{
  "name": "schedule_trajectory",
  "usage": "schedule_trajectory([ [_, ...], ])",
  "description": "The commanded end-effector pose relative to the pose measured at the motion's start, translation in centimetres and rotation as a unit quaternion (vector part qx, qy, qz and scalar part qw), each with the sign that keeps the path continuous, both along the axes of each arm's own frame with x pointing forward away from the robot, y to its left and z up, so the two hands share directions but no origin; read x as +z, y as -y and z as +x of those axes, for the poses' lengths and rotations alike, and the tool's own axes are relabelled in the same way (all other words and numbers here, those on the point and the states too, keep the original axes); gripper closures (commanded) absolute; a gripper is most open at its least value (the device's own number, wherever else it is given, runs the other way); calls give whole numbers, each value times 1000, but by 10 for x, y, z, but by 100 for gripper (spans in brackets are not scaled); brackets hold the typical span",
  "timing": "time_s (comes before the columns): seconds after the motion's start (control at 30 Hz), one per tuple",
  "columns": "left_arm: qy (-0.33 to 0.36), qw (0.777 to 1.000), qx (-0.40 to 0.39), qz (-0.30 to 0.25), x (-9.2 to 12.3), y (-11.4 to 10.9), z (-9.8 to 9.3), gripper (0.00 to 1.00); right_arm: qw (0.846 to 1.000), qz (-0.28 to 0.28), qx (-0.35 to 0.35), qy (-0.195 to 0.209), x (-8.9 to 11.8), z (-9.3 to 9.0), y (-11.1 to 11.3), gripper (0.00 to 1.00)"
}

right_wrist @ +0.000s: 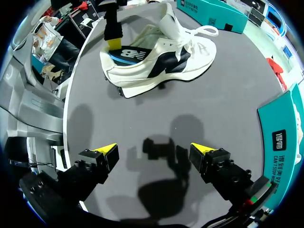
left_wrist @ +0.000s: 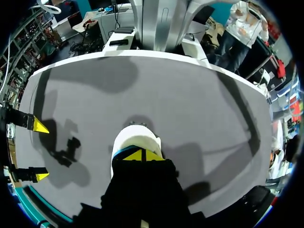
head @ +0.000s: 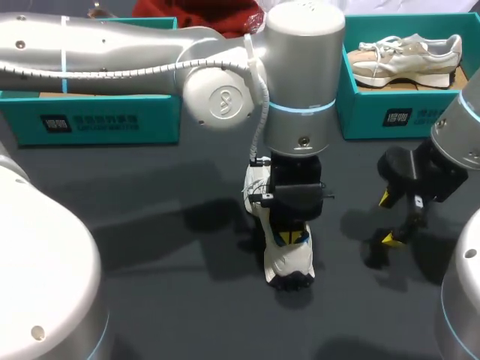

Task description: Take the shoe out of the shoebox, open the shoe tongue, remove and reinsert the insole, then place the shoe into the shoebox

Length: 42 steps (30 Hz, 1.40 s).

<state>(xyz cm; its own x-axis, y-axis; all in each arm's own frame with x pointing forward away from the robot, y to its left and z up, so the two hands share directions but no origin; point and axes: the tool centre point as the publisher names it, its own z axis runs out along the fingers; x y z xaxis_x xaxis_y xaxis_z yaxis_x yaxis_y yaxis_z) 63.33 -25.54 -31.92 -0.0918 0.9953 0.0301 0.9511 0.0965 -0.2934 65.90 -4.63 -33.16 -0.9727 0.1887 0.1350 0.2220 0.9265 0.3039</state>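
One white shoe (head: 281, 259) lies on the dark grey table (head: 172, 315).

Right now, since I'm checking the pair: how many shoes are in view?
2. A white sneaker lies mid-table beneath the left gripper; a beige sneaker sits in the far-right teal shoebox. The left arm hides the other shoebox's inside.

This is a robot lab bench. The left arm (head: 112, 52) and right arm (head: 465, 135), pale industrial machines with lit blue rings, hang over a dark grey table (head: 150, 225). At its far edge stand a left shoebox (head: 97, 120) and a right shoebox (head: 375, 112), both teal, the right holding a beige shoe (head: 405, 56).
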Motion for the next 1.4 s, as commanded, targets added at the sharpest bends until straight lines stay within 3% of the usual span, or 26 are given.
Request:
schedule_trajectory([
  [0.03,0,1000,3,-2,-3,-2,3,100,1000,-1,-1,1,0,-2,0,0],
  [0.3,-6,1000,8,-19,-6,-1,4,100,1000,-1,-1,1,0,-2,0,0],
  [0.53,-10,1000,4,-4,-38,7,-1,100,1000,-1,-1,1,0,-2,0,0],
  [0.8,-10,1000,23,5,-57,4,4,100,1000,-1,-1,1,0,-2,0,0],
  [1.13,14,997,52,-61,-21,-9,14,100,1000,-1,-1,1,0,-2,0,0],
  [1.4,28,991,82,-98,-28,8,18,100,1000,-1,-1,1,0,-2,0,0],
])
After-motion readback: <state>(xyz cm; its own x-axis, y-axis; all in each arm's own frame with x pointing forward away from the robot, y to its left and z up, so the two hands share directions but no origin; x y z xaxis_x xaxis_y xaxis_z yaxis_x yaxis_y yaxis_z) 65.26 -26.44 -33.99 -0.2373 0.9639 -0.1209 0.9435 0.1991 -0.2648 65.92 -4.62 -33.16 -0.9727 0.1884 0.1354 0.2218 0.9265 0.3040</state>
